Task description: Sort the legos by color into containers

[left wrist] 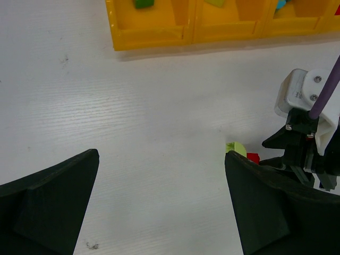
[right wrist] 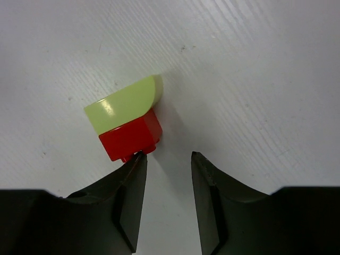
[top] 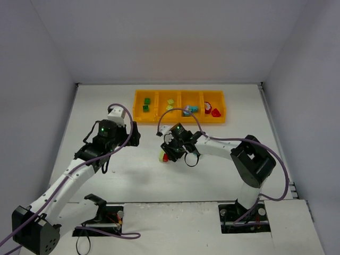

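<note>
left tool (left wrist: 162,154) spread wide above the table (left wrist: 133,106) | right tool (right wrist: 168,155) barely parted, pinching nothing | red brick (right wrist: 130,137) joined to lime rounded piece (right wrist: 123,103), right at one fingertip (right wrist: 134,172)

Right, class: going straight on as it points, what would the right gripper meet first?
Probably the red brick, at one fingertip, with a lime piece against it; the gap faces bare table.
</note>
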Robot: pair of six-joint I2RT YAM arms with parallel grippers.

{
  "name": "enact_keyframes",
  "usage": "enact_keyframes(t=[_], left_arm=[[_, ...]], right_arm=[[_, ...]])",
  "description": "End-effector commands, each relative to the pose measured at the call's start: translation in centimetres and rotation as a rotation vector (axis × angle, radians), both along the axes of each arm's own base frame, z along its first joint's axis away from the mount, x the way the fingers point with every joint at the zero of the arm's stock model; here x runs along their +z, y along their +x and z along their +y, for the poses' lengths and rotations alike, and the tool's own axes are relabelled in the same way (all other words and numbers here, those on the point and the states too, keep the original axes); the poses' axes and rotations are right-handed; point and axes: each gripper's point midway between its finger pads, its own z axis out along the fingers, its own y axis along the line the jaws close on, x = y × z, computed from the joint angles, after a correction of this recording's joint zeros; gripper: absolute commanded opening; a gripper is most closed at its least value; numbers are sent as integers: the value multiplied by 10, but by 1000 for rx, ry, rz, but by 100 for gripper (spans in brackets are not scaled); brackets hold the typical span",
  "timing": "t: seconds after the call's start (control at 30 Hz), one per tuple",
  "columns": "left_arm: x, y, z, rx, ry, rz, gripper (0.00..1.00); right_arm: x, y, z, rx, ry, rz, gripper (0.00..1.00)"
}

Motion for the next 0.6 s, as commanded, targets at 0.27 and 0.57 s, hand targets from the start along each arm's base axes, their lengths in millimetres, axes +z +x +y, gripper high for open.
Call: enact_keyframes(t=[0.27, 0.57], left_arm=[[36, 13, 0, 15, -26, -97, 97], [36, 13, 1, 18, -26, -97, 97]], right_arm=[[35, -2, 5, 32, 74, -95, 39], [41, 0, 14, -64, 129, -69, 46]])
